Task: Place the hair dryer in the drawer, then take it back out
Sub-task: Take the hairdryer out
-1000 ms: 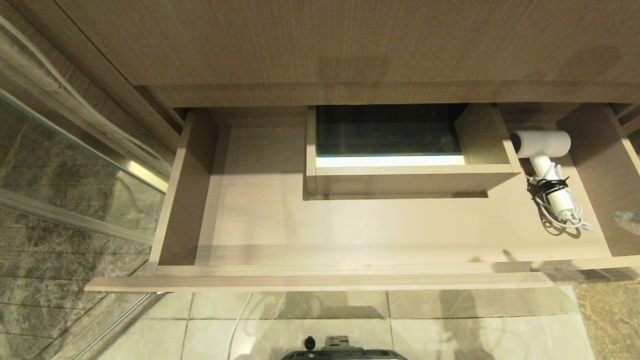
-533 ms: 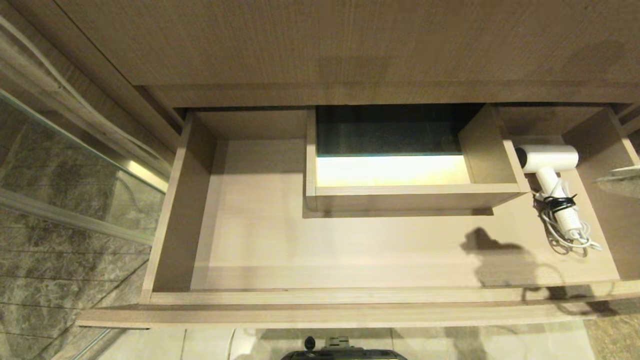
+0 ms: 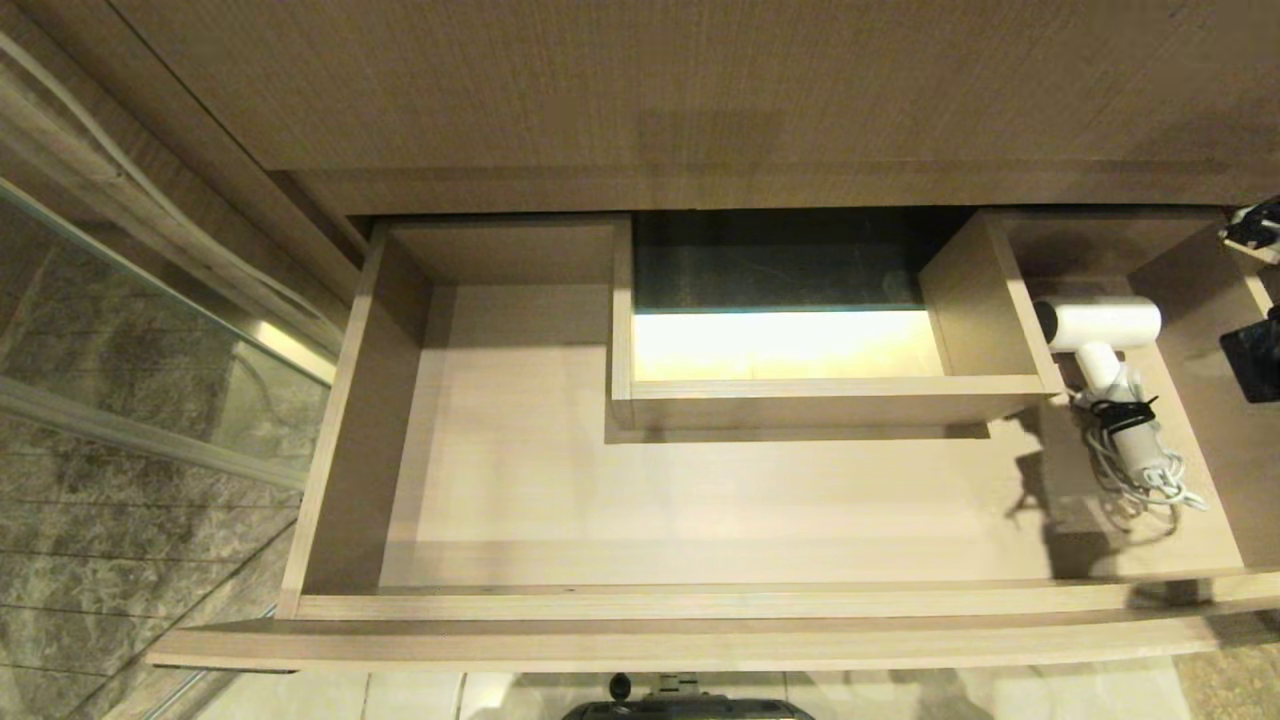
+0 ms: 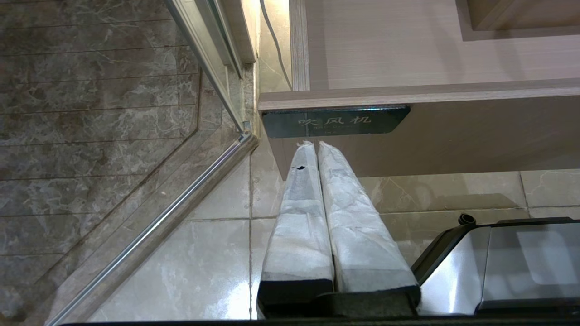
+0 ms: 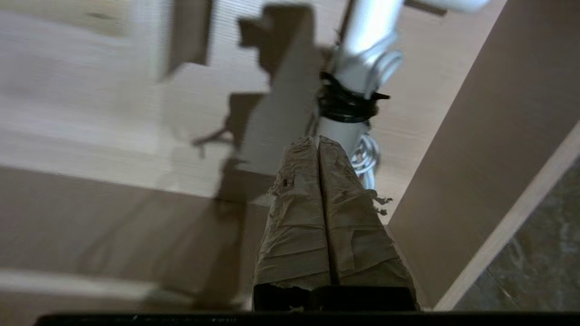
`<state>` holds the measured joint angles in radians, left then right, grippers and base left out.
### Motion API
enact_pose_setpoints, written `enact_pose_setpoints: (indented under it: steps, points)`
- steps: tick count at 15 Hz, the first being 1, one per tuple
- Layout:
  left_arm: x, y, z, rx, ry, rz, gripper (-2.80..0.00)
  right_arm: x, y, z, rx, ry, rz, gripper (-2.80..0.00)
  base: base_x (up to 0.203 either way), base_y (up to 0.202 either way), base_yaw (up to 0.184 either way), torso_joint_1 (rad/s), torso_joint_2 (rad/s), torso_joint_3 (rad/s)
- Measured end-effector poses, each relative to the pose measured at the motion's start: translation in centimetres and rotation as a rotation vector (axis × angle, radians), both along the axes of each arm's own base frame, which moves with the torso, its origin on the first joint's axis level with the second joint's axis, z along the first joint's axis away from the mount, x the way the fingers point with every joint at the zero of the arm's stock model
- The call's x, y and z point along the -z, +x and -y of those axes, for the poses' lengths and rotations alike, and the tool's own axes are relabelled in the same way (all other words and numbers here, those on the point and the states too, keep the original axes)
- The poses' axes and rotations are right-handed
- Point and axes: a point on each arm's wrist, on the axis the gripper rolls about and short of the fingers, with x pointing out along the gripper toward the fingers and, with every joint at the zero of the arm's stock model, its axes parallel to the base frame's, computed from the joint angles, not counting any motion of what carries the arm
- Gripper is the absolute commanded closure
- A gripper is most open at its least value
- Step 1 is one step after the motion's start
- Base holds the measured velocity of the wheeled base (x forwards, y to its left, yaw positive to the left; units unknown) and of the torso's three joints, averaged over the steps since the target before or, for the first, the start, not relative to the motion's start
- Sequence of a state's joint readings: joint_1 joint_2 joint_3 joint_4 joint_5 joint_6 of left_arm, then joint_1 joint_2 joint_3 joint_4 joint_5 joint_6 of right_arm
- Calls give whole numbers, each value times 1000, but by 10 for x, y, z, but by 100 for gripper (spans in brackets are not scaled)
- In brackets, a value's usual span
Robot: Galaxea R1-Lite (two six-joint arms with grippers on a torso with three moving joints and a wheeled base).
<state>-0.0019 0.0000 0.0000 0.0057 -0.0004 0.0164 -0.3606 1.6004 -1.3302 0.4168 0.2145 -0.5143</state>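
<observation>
Head view shows the hair dryer lying flat on the floor of the open drawer, in its right-hand bay, between the raised inner box and the drawer's right wall. Its white barrel lies crosswise with the grey round end toward the inner box, and the handle runs from it toward the drawer front. A black tie binds the white cord to the handle, and the loose loops spill out past the handle's end onto the drawer floor.

My right pincer hangs above that bay, its two wrapped fingers pressed together with nothing between them; in my right wrist view the tips sit over the lower handle, just past the black tie, but I cannot tell whether they touch it. In the head view only a dark piece of my right arm shows at the right edge, over the drawer's right wall.

My left pincer is parked low outside the drawer, fingers also pressed together and empty, tips pointing at the small dark label plate on the drawer's flat front. Beneath it lies pale tiled floor. A glass shower partition stands to the drawer's left, with dark marbled tiles behind it. Above the drawer runs a wood-grain vanity panel.
</observation>
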Motion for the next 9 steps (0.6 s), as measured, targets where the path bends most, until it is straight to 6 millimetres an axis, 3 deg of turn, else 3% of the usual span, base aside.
enact_pose_setpoints:
  steps: [2,3,9]
  points:
    - [0,0,0,0,0,0,0,13,24,18,29,4,-11,0,0,0,0,0,0,0]
    - [0,0,0,0,0,0,0,19,35,25,38,4,-15,-280,0,0,0,0,0,0]
    - [0,0,0,0,0,0,0,51,92,54,53,-2,5,-280,0,0,0,0,0,0]
